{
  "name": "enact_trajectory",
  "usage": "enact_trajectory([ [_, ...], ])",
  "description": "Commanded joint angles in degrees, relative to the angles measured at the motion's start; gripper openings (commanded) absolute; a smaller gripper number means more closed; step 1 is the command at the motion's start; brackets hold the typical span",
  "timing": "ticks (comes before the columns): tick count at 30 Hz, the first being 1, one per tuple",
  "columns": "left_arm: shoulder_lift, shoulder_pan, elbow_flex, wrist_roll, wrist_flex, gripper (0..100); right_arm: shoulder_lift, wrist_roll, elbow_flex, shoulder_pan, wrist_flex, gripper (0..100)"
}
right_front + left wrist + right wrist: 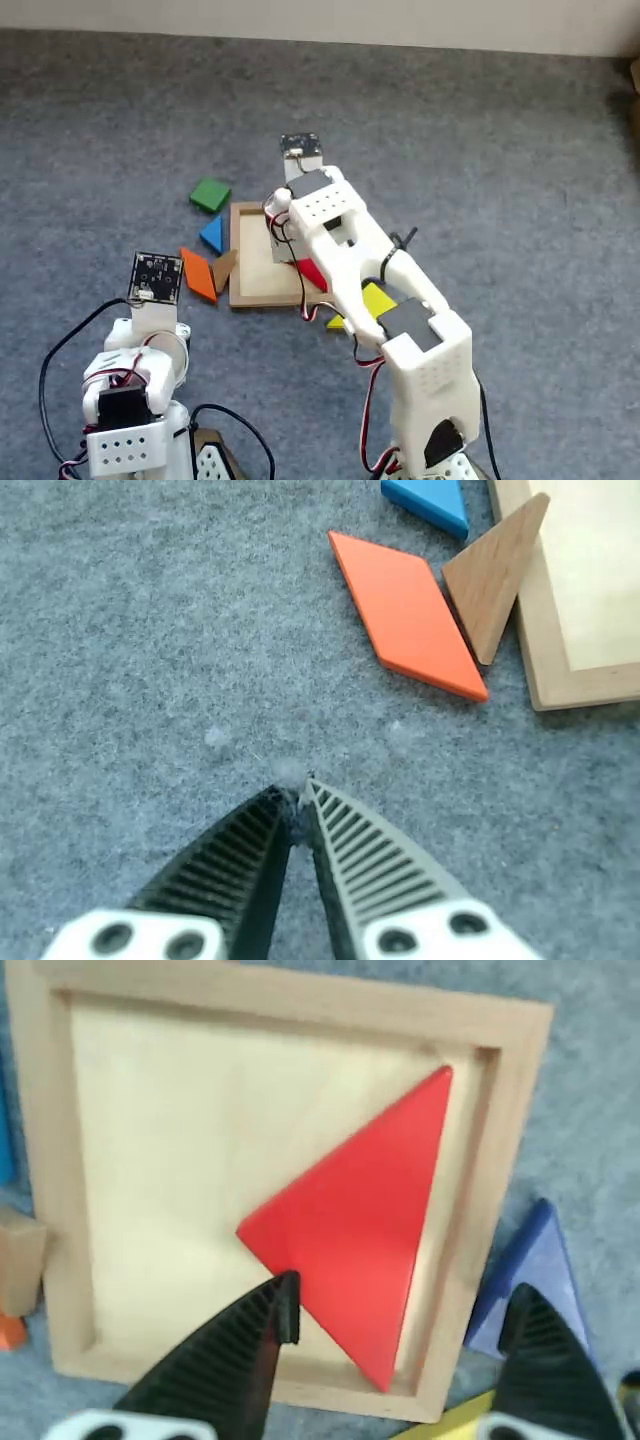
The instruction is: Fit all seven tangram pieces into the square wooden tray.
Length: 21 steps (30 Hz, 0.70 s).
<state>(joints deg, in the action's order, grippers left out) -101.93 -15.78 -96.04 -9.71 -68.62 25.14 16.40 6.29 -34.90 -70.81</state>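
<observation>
- Inside the tray (500,1160), red triangle (360,1220) lies flat; right end effector (405,1300) spread wide above it, empty.
- Left end effector (303,792) closed (nothing held).
- Triangle looks stiff, light, slick: pinch opposite edges.

Both arms (340,225) have white perforated shells, black servos, looping black cables (45,385) and ribbed black fingers (360,860).

There are two robot arms (135,390) (350,240), one wooden tray (237,260), one green square (209,194), one orange parallelogram (405,615) and five triangles (360,1230) (378,298) (212,233) (530,1255) (495,575).
</observation>
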Motion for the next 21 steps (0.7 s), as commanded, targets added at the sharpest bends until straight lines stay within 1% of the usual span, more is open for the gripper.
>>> enact_trajectory([
  [1, -2.51, -0.92, -1.10, -0.26, 0.79, 1, -4.26, -6.59, 3.65, -1.10, -0.66, 21.8],
  [4, -2.51, -0.84, -1.10, -0.26, 0.79, 1, -4.35, -10.37, 3.47, -2.07, 2.24, 15.5],
  [6, -2.51, -0.84, -1.10, -0.26, 0.79, 1, -4.18, -11.96, 3.03, -2.51, 5.23, 13.7],
  [9, -2.51, -0.84, -1.10, -0.26, 0.79, 1, -4.26, -12.75, -0.66, -2.33, 6.81, 13.1],
  [15, -2.51, -0.92, -1.10, -0.26, 0.79, 1, -4.79, -12.75, -3.74, 0.40, 6.37, 13.1],
  [18, -2.51, -0.84, -1.10, -0.26, 0.79, 1, -4.88, -12.75, -3.03, 1.71, 2.68, 13.1],
  [21, -2.51, -0.84, -1.10, -0.26, 0.79, 1, -6.90, -12.84, 0.84, 1.19, 1.98, 13.1],
])
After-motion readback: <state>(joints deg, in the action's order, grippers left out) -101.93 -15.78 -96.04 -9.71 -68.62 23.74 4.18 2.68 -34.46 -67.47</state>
